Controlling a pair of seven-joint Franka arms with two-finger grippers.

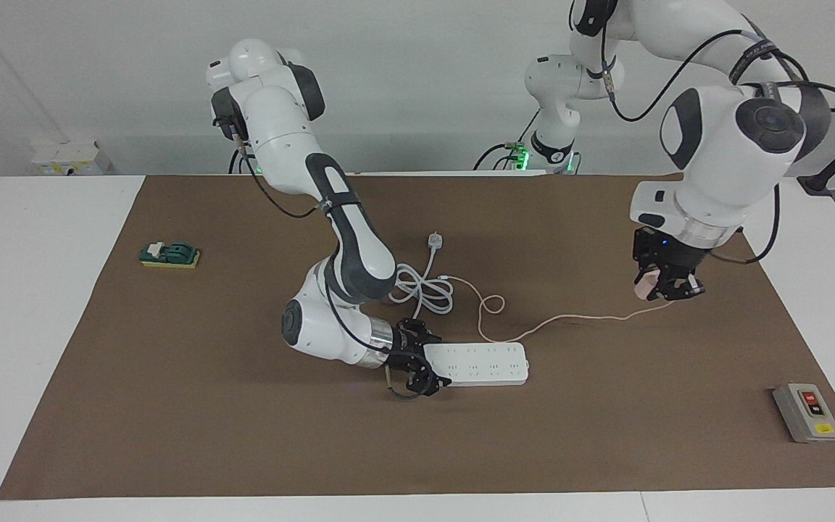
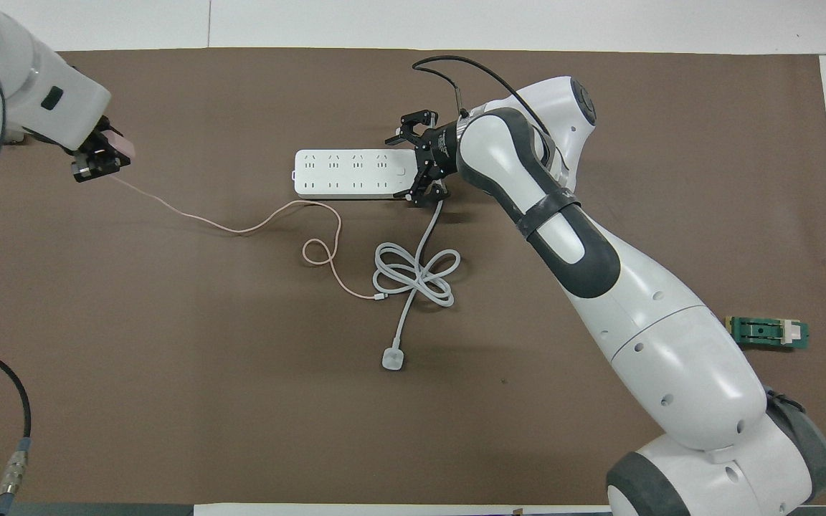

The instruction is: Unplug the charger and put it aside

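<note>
Over the left arm's end of the brown-matted counter (image 1: 171,406), the left end effector (image 1: 660,284) hangs in the air, pinching the small pale pink cube-shaped charger (image 1: 646,286), its thin pink cable (image 1: 577,316) trailing down across the mat. The right end effector (image 1: 426,357), fingers spread, straddles the end of the long white plastic power strip (image 1: 483,364).

White worktop (image 1: 40,304) is covered centrally by a brown mat (image 1: 243,435). A plain white wall (image 1: 403,72) is seen above the worktop's robot-side edge.
</note>
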